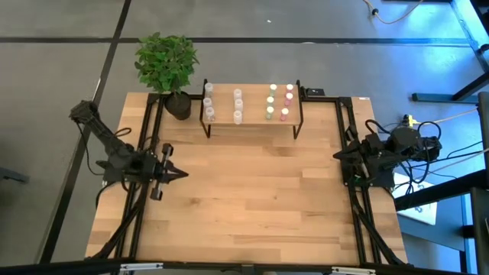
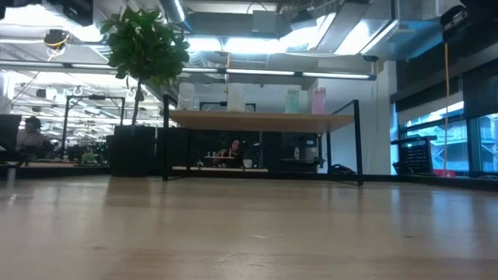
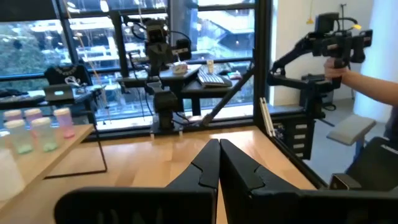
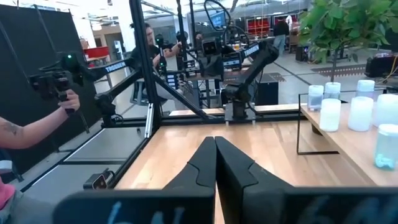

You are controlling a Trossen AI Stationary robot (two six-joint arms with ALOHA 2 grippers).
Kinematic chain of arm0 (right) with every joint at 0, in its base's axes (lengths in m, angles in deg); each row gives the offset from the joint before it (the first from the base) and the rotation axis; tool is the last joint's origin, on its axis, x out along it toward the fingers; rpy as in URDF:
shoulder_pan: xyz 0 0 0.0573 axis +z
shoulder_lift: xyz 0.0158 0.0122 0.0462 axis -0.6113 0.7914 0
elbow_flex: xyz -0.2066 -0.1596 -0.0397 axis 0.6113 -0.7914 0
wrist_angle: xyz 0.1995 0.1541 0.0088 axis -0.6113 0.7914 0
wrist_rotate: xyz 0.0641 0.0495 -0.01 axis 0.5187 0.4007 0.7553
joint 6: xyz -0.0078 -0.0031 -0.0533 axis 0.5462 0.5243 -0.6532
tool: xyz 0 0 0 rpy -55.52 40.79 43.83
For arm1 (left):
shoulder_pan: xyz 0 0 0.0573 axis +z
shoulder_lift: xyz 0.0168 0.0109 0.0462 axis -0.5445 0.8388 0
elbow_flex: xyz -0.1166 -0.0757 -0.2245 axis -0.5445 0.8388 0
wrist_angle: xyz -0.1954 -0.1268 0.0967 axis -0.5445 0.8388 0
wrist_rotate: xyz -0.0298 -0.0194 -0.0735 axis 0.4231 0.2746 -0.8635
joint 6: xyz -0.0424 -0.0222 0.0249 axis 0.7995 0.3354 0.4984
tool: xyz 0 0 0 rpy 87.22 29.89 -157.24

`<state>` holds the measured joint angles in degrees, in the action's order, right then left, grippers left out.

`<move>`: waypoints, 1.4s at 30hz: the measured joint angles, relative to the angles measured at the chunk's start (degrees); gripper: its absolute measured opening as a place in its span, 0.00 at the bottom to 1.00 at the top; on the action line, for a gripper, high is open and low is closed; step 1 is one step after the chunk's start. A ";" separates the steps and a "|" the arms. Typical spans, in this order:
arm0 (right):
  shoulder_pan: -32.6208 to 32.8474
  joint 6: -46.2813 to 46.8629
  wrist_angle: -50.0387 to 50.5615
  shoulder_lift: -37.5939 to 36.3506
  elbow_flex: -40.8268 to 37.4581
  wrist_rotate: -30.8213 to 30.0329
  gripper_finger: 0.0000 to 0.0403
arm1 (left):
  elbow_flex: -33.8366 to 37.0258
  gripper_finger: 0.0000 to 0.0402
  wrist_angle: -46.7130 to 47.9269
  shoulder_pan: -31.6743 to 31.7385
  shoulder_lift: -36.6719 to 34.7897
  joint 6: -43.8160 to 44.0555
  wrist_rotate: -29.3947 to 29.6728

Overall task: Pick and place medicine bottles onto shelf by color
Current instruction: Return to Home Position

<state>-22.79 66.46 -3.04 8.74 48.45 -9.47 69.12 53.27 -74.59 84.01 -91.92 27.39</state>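
Observation:
The shelf stands at the table's far middle, a light board on a black frame. Several medicine bottles stand upright on its top in columns: white-capped ones toward the left, green and pink toward the right. They also show in the low view as bottles on the board. My left gripper hangs shut by the table's left edge, pointing level toward the right. My right gripper hangs shut by the right edge, pointing left. Both wrist views show shut fingers with nothing between them.
A potted plant stands at the far left corner, next to the shelf. Black frame rails run along both table sides. A person's hand holds a device beyond the table. Bare wood lies between the arms.

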 joint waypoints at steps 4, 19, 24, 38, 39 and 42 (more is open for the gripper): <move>0.00 0.09 -0.03 0.01 -0.04 -0.04 0.01 | 3.31 0.00 -0.01 0.49 -5.01 -0.80 0.00; 0.00 0.39 -0.13 0.02 -0.37 -0.06 0.01 | 11.85 0.00 3.97 0.45 -23.09 -5.22 0.10; 0.00 0.50 -0.24 0.02 -0.37 -0.06 0.01 | 12.66 0.00 6.30 0.45 -25.58 -5.06 0.65; 0.02 1.67 -8.69 0.07 -10.08 0.00 0.01 | 12.71 0.00 13.05 0.45 -25.65 -1.43 0.72; 0.02 1.68 -9.39 0.07 -10.97 0.08 0.01 | 12.71 0.00 13.12 0.45 -25.68 -1.41 0.72; 0.02 1.64 -12.15 0.04 -13.57 0.35 0.01 | 12.71 0.00 15.23 0.45 -25.65 -0.81 0.84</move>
<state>-22.77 68.10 -15.19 8.79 34.88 -9.12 81.82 68.50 -74.13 58.36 -92.73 28.24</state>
